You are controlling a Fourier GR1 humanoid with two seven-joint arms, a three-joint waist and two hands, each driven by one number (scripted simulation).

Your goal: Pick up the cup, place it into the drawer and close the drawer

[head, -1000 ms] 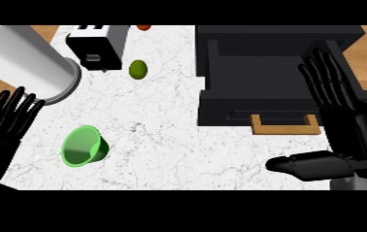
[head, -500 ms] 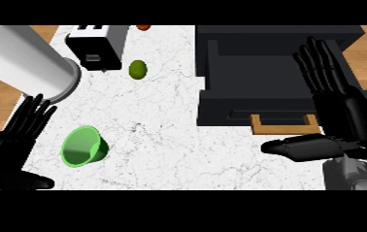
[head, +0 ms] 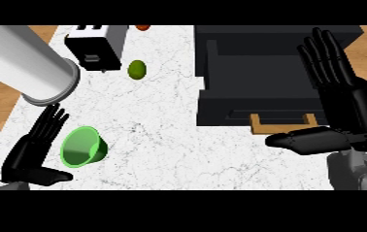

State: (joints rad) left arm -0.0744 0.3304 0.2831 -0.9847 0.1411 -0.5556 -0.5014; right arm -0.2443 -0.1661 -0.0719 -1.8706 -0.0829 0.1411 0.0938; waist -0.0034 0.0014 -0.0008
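A green cup [head: 83, 146] stands upright on the white marble counter [head: 165, 129] at the lower left, its mouth facing up. My left hand [head: 32, 151] is open just left of the cup, fingers straight, thumb out below it, not holding it. The black drawer [head: 269, 80] stands open at the right, with a wooden handle [head: 281, 124] on its near front. My right hand [head: 333, 95] is open over the drawer's right side, fingers pointing up, thumb stretched left near the handle.
A large grey cylinder [head: 32, 66] lies at the upper left. A black and white toaster [head: 94, 46] stands at the back. A green fruit [head: 137, 69] lies to its right and a red object [head: 142, 27] beyond it. Wooden floor [head: 6, 100] shows past the counter's left edge.
My left hand has come up from the left edge toward the cup. My right hand has shifted slightly up over the drawer's right side.
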